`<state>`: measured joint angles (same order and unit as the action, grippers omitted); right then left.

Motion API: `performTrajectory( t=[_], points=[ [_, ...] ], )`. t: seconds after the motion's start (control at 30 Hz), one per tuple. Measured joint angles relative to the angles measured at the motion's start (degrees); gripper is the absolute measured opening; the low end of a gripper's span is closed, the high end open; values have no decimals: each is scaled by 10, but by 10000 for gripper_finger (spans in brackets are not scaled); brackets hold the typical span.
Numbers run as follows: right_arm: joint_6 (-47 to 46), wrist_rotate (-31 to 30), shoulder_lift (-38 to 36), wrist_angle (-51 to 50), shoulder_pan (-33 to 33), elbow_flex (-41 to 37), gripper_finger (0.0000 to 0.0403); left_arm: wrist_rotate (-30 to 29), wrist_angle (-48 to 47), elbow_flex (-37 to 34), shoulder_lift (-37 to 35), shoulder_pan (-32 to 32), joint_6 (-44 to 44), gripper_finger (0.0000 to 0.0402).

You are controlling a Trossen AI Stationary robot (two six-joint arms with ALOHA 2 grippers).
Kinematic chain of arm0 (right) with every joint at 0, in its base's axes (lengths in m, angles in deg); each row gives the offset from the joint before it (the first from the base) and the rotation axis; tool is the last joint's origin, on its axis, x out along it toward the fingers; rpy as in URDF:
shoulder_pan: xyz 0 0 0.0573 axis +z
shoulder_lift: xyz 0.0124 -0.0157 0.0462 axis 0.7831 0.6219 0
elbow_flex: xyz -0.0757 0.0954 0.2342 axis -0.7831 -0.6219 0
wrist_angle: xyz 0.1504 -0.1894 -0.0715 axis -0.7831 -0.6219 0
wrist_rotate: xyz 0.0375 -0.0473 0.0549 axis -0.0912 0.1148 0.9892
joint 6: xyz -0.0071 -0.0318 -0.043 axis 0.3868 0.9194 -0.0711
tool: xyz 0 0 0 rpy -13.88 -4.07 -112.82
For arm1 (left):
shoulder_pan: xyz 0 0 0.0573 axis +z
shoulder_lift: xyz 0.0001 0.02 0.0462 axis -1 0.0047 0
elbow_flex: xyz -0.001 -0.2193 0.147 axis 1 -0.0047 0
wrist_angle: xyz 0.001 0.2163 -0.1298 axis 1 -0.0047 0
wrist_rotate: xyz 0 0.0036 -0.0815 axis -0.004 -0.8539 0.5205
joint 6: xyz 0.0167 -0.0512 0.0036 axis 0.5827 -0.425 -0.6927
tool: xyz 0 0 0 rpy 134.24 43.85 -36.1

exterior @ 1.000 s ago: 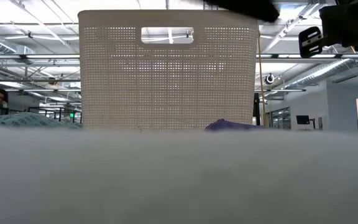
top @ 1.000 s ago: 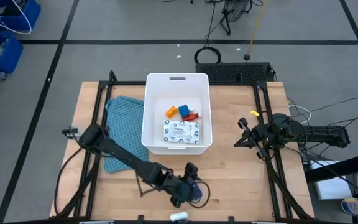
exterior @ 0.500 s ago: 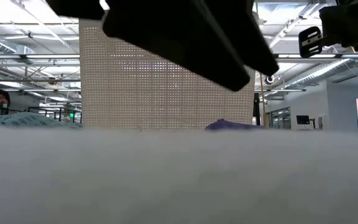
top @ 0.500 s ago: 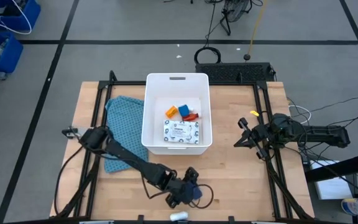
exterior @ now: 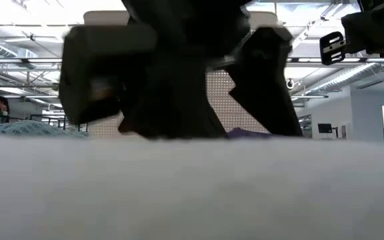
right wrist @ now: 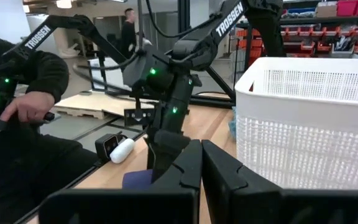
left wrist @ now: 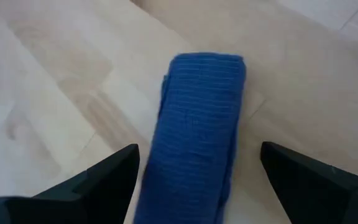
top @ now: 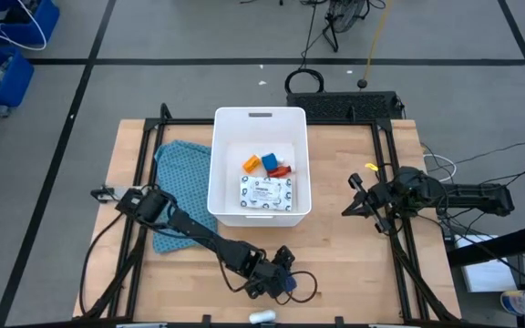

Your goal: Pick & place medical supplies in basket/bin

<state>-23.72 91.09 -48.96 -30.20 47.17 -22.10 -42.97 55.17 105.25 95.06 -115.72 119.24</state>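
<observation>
A blue rolled bandage [left wrist: 197, 134] lies on the wood near the table's near edge; it also shows in the high view [top: 289, 286]. My left gripper [left wrist: 197, 186] is open and low over it, one finger on each side, with a gap to each. In the high view my left gripper [top: 278, 276] sits near the front middle. The white bin [top: 229, 164] holds a white printed packet [top: 266, 192], an orange piece [top: 252, 165], a blue piece [top: 269, 160] and a red bottle [top: 282, 169]. My right gripper [top: 349, 206] is shut and empty at the right.
A teal patterned cloth [top: 179, 182] lies left of the bin. A small white tube [top: 262, 316] lies at the near edge. In the right wrist view a person's hand [right wrist: 23, 107] holds a control arm beyond the table. Bare wood lies between the bin and the roll.
My left arm has come down toward the blue roll. In the low view it has dropped in from above and now hides most of the bin. The roll has stayed where it was.
</observation>
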Motion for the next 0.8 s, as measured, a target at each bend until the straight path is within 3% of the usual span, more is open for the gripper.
performTrajectory(
  t=[0.23,0.63,0.8],
  points=[
    [4,0,3,2,0,0,0,22,5,-1,1,11,-21,301],
    [2,0,3,2,0,0,0,38,6,-2,-8,10,-69,113],
    [1,0,3,-1,0,0,0,6,-1,0,-50,0,-61,99]
  ],
)
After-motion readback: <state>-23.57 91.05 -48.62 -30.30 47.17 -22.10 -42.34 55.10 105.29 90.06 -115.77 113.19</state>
